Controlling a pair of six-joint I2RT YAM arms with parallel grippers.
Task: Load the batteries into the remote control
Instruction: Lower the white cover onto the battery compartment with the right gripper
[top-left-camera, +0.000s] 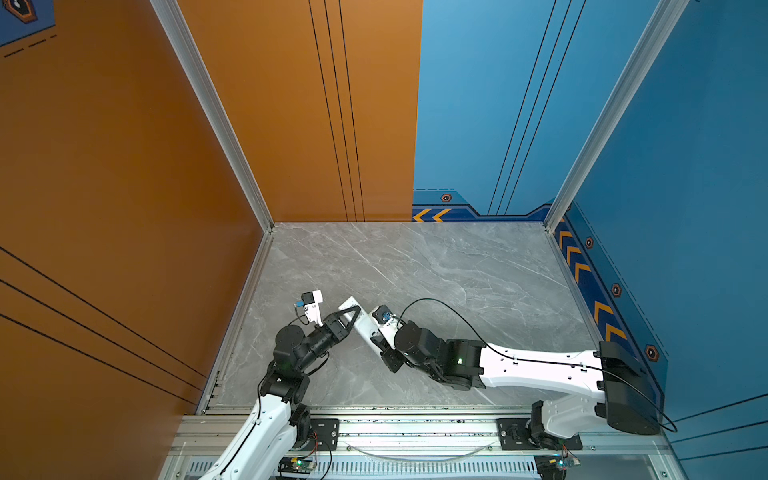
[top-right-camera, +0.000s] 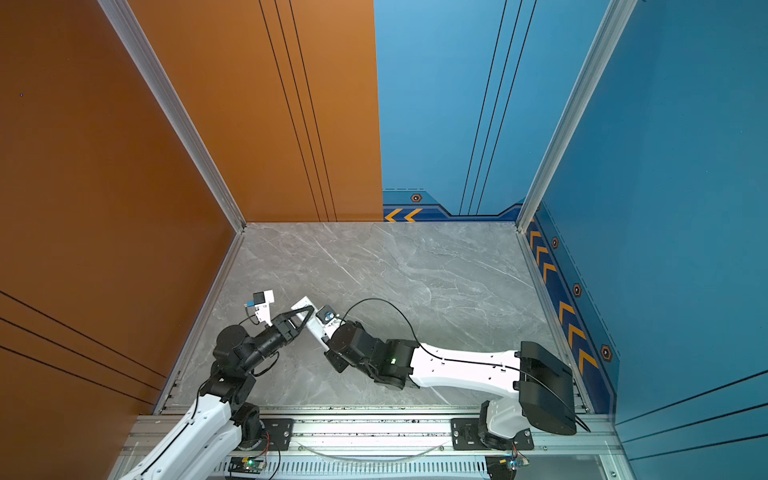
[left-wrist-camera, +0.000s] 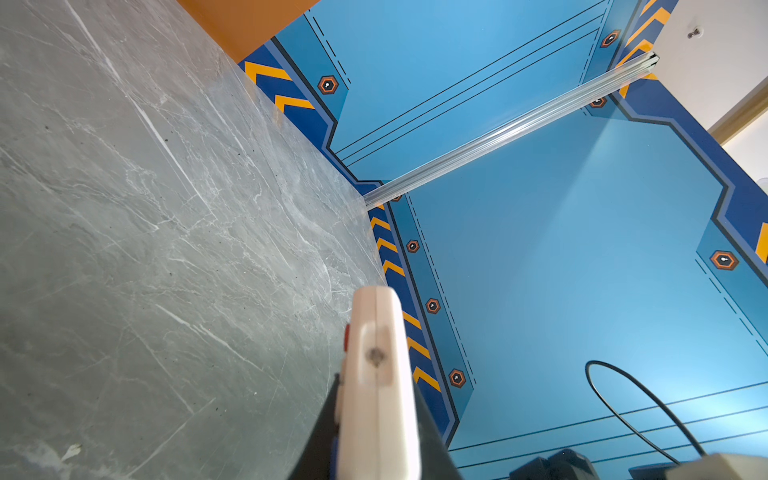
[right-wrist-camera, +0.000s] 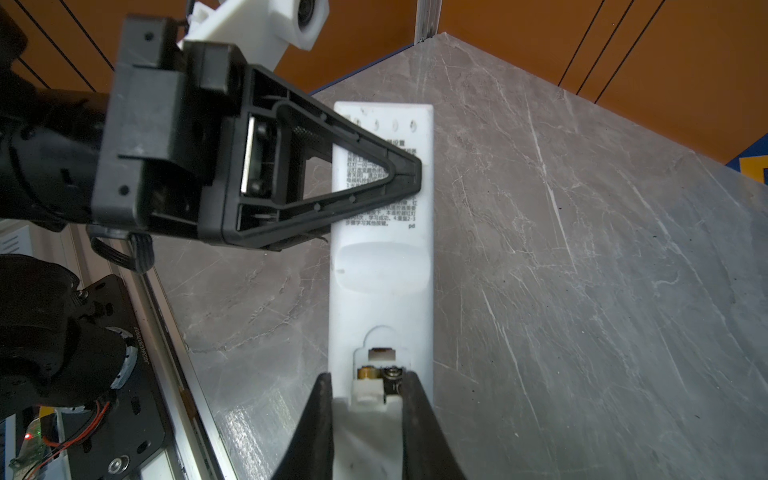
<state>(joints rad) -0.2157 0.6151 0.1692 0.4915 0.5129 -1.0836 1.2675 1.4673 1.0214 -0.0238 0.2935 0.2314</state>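
Right wrist: right pincer (right-wrist-camera: 368, 376) clamps remote control's battery cover; left pincer (right-wrist-camera: 405, 176) grips farther along.

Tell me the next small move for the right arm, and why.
Likely ease the right gripper toward the left gripper, sliding what looks like the cover shut. The remote control is back-up, its far end clamped by the left one, so it is braced. Between the right fingers, the ends of the batteries show in a gap ahead of the cover.
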